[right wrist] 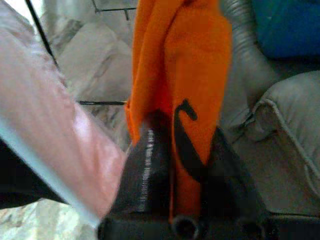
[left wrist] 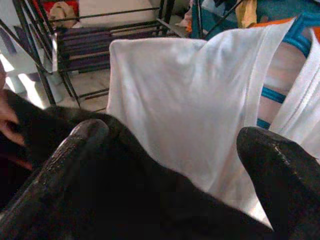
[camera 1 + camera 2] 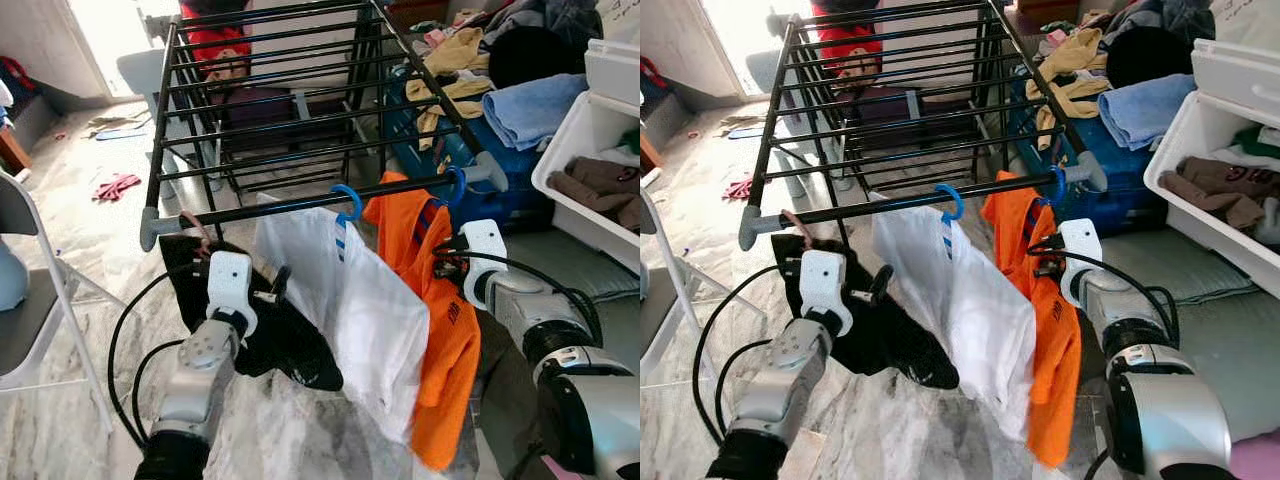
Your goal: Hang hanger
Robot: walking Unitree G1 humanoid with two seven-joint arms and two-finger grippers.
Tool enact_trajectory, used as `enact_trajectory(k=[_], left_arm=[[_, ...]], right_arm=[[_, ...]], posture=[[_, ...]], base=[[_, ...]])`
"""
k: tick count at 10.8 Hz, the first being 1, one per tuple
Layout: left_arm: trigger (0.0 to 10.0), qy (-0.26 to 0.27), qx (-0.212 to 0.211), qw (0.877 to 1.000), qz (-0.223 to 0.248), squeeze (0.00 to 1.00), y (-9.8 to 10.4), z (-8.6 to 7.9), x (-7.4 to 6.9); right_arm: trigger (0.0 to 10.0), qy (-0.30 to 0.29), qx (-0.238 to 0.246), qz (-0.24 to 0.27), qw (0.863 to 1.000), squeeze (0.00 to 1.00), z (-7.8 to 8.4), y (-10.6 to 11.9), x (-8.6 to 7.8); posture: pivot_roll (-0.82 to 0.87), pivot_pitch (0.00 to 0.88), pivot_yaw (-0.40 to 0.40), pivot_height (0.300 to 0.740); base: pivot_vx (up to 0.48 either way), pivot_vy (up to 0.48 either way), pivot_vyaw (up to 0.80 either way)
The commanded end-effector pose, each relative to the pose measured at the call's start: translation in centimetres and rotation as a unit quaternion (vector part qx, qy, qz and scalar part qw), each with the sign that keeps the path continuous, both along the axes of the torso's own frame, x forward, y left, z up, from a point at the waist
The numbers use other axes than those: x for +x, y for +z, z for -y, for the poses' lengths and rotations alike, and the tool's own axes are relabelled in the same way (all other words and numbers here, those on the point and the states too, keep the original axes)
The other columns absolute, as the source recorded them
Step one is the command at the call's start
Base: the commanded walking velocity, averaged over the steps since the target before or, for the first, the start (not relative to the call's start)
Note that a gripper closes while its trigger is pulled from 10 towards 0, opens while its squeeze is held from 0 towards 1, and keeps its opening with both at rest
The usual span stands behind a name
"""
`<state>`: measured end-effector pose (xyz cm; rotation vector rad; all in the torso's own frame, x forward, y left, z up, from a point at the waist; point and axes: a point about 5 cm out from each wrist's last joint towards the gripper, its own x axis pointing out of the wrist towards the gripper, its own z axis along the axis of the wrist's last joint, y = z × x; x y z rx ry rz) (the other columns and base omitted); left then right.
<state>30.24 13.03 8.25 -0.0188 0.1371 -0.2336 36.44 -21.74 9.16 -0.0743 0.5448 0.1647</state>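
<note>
A black drying rack carries three hangers on its front bar. A pink hanger holds a black garment at the left. A blue hanger holds a white shirt in the middle. Another blue hanger holds an orange shirt at the right. My left gripper is open against the black garment, whose cloth lies across its fingers. My right gripper is shut on the orange shirt's cloth just below its hanger.
A white bin with clothes stands at the right. A blue tub piled with laundry sits behind the rack's right end. A folding chair is at the left. A red cloth lies on the marble floor.
</note>
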Motion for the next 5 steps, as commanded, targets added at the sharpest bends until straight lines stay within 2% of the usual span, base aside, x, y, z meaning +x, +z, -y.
enact_trajectory(k=[1, 3, 5], left_arm=[[10.0, 0.001, 0.002, 1.000, 0.003, 0.00, 0.3, -0.3, 0.0], [10.0, 0.003, 0.005, 1.000, -0.004, 0.00, 0.2, -0.5, -0.2], [10.0, 0.002, 0.014, 1.000, -0.011, 0.00, -0.2, -0.7, -0.6]], right_arm=[[10.0, -0.005, -0.005, 0.009, 1.000, 1.00, 0.2, 0.0, 0.0], [10.0, -0.013, -0.028, 0.054, 0.998, 1.00, 1.9, 0.7, -0.3], [10.0, -0.017, -0.039, 0.083, 0.996, 1.00, 3.3, 0.4, -1.4]], posture=[[-0.12, 0.000, 0.040, 0.740], [-0.13, 0.000, 0.044, 0.740], [-0.16, 0.000, 0.055, 0.740]], base=[[0.000, 0.000, 0.00], [0.000, 0.000, 0.00], [0.000, 0.000, 0.00]])
